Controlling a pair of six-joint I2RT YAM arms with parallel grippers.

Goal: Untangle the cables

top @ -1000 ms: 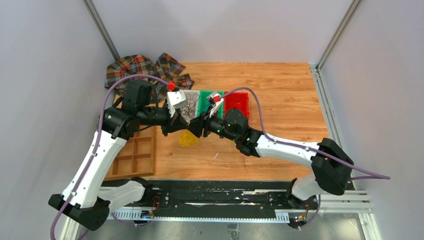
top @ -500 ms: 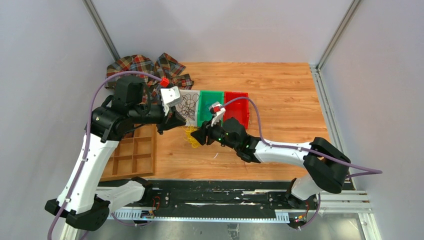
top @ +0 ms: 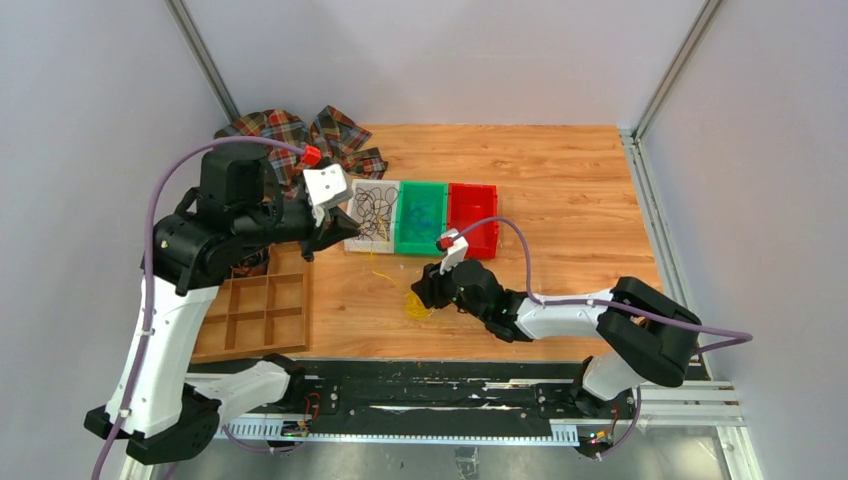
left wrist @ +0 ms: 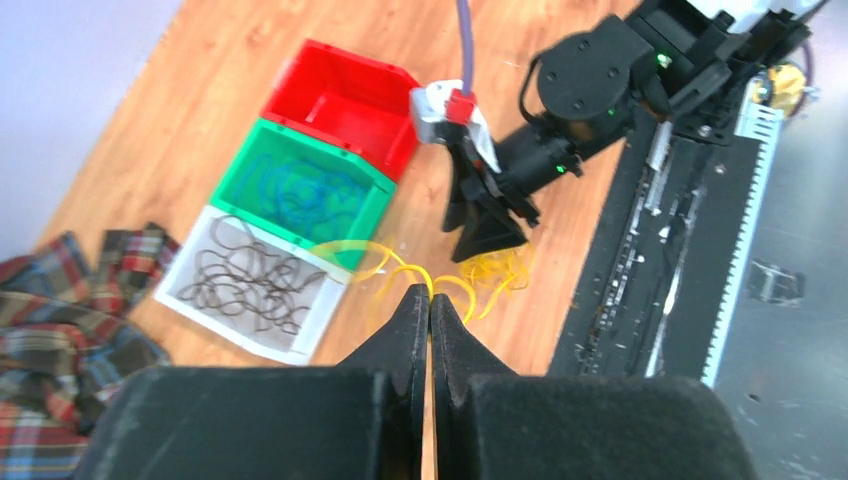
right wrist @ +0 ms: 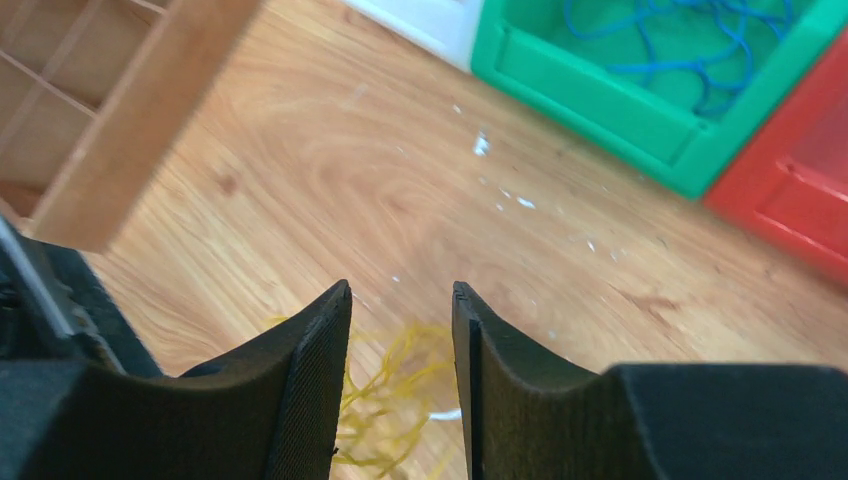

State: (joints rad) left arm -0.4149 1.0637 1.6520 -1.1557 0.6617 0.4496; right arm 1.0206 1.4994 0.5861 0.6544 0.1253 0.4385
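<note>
Tension setup: left hand (left wrist: 430,305) is closed on one strand of the yellow cables (left wrist: 492,272) and held high, apparently to draw it out of the bunch lying on the tabletop (top: 570,190) just in front of the bins. Right hand (right wrist: 400,292) sits low over that bunch with its fingers apart and no visible grip, likely anchoring it. Black cables (left wrist: 250,285) are in the white bin (left wrist: 322,322), blue-green cables (left wrist: 300,190) in the green bin (left wrist: 365,245). Wood-grain surface with white flecks, plain grey walls (top: 450,60).

The left arm (top: 165,330) is held raised and bent at the elbow. The left hand (left wrist: 430,300) is pointed toward 4 o'clock, with its fingers pressed together. The right arm (top: 560,312) is stretched low toward 9 o'clock. The right hand (right wrist: 400,300) is angled downward, with its fingers parted.
</note>
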